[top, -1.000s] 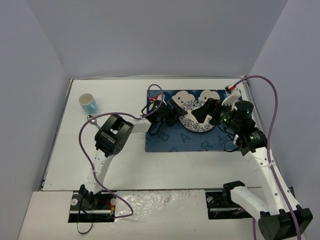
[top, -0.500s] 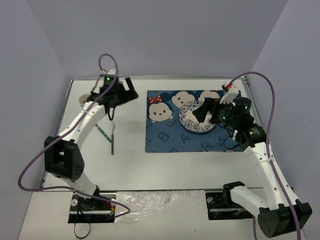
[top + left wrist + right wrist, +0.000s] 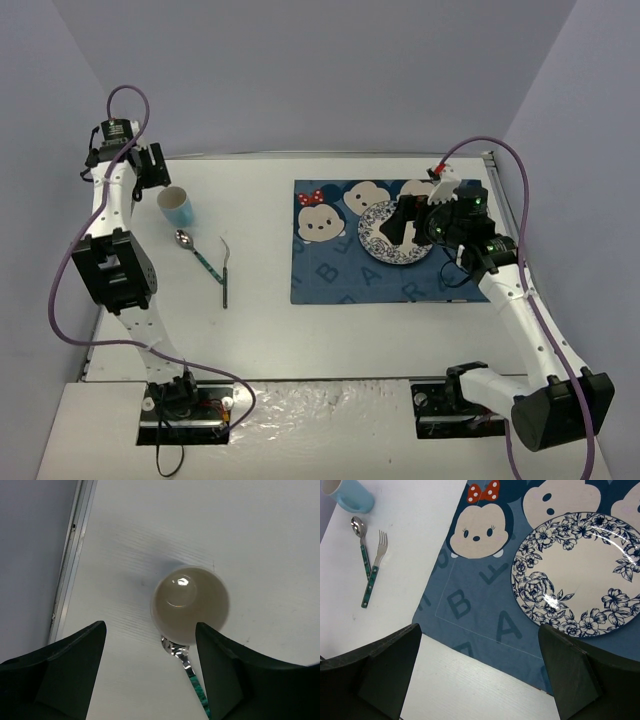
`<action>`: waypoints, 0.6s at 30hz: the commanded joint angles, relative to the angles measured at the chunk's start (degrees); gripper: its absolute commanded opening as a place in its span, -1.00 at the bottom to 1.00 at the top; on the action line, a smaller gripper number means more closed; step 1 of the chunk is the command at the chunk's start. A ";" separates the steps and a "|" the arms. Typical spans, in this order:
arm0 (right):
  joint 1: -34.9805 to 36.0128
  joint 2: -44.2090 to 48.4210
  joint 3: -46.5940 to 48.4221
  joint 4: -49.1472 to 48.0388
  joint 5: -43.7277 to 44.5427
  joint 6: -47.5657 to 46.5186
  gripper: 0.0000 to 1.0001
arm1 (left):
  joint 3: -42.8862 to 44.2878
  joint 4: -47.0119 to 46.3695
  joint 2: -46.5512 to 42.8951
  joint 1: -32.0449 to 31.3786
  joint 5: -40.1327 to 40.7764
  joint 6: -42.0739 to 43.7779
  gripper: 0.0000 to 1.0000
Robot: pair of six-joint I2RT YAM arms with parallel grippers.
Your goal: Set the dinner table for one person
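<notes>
The white dinner table (image 3: 300,330) carries a blue cartoon-face placemat (image 3: 340,275) with a blue-floral plate (image 3: 375,240) near its middle. A light-blue cup (image 3: 177,206) stands upright at the far left. A spoon (image 3: 185,240) and a fork (image 3: 224,270), both green-handled, lie just in front of it. My left gripper (image 3: 150,165) hovers open above the cup (image 3: 190,605), and the spoon's bowl (image 3: 175,649) shows past the rim. My right gripper (image 3: 400,222) hangs open and empty over the plate (image 3: 575,575).
The table's metal rim (image 3: 70,565) runs close to the left of the cup. Grey walls enclose the table on three sides. Bare tabletop (image 3: 470,690) lies in front of the placemat (image 3: 470,605). The fork (image 3: 375,565) and spoon (image 3: 360,540) lie side by side.
The left arm has swung from the placemat's left side to the far-left corner, ending above the cup. The right gripper shifted slightly over the plate and stayed open.
</notes>
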State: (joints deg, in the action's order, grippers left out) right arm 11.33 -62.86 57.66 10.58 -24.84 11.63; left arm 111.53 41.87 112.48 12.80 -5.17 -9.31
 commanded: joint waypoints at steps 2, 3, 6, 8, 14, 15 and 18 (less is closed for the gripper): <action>0.36 -2.10 3.78 -2.58 -2.76 -1.52 1.00 | 9.86 6.99 6.18 1.26 -1.15 6.23 0.32; 0.41 -2.32 3.94 -2.58 -2.76 -1.52 1.00 | 10.79 7.16 7.17 1.32 -0.83 6.40 0.27; 0.44 -2.75 4.12 -2.58 -2.69 -1.52 1.00 | 13.39 7.35 10.03 1.60 -2.09 6.83 0.12; 0.44 -3.28 4.26 -2.58 -2.76 -1.57 1.00 | 14.34 7.70 11.27 1.66 -3.27 7.15 0.07; 0.69 -4.17 4.48 -2.67 -2.79 -1.26 1.00 | 15.62 7.12 14.66 1.62 -3.84 7.14 -0.17; 0.76 -4.25 4.37 -2.67 -2.66 -1.26 1.00 | 16.07 6.98 14.99 1.62 -4.04 7.00 -0.20; 0.84 -4.42 4.25 -2.58 -2.50 -1.26 1.00 | 17.34 7.07 16.16 1.62 -4.09 6.59 -0.28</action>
State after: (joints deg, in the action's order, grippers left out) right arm 11.70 -66.99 59.36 10.56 -26.41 10.79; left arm 125.31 49.30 129.13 14.52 -8.48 -3.16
